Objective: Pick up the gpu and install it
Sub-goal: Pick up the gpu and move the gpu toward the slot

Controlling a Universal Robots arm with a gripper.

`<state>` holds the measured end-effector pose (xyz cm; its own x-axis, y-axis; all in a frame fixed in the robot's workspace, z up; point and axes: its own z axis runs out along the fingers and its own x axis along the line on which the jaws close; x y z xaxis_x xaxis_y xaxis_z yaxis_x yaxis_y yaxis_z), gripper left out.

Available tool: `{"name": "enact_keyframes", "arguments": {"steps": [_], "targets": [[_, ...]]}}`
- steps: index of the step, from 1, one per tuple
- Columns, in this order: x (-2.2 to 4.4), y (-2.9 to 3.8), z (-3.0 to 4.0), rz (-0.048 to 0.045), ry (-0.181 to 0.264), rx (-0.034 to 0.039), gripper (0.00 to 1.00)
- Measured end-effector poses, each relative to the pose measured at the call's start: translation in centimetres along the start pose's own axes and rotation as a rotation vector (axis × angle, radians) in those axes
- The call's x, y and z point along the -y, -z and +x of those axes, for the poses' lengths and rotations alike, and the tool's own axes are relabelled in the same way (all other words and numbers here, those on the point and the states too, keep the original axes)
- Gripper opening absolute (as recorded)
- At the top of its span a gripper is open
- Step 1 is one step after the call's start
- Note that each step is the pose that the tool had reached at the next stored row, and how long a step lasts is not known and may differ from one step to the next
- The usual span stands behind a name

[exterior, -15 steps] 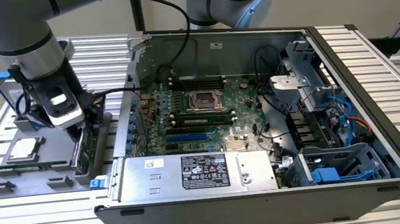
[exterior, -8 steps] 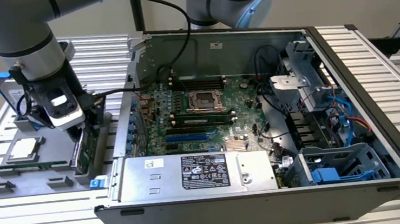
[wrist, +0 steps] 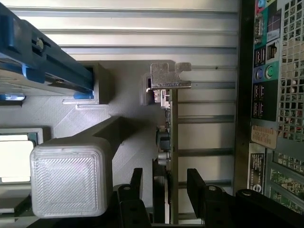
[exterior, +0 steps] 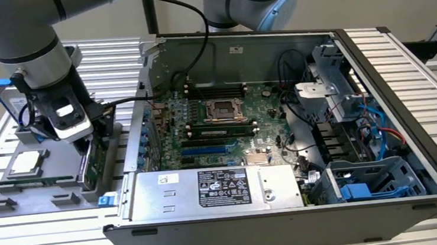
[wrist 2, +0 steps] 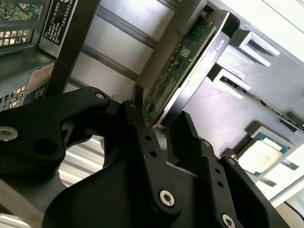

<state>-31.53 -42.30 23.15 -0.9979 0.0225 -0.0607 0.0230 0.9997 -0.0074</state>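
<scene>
The gpu stands on edge in a slot of the grey parts holder, just outside the computer case at the exterior view's left. Its green board shows in the second wrist view. Its silver end bracket and thin edge show in the first wrist view. My gripper hangs right over the card. It is open, and its black fingers straddle the card's top edge with a small gap on each side. The gripper appears in both wrist views.
The open computer case lies at the exterior view's right, with the motherboard and power supply inside. On the holder sit a processor chip, a blue-framed hard drive and a grey block post close beside the card.
</scene>
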Motion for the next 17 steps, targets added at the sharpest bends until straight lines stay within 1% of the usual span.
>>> {"name": "enact_keyframes", "arguments": {"steps": [3, 6, 9, 13, 17], "targets": [[0.0, -0.01, 0.0, 0.0, 0.0, 0.0, 1.0], [0.02, -0.02, 0.0, -0.0032, 0.0, 0.0001, 1.0], [0.04, -0.01, 0.0, -0.0039, 0.0, -0.0001, 1.0], [0.11, -0.01, 0.0, -0.0116, -0.001, -0.0004, 1.0], [0.18, -0.01, -0.01, -0.016, -0.001, -0.0004, 1.0]]}}
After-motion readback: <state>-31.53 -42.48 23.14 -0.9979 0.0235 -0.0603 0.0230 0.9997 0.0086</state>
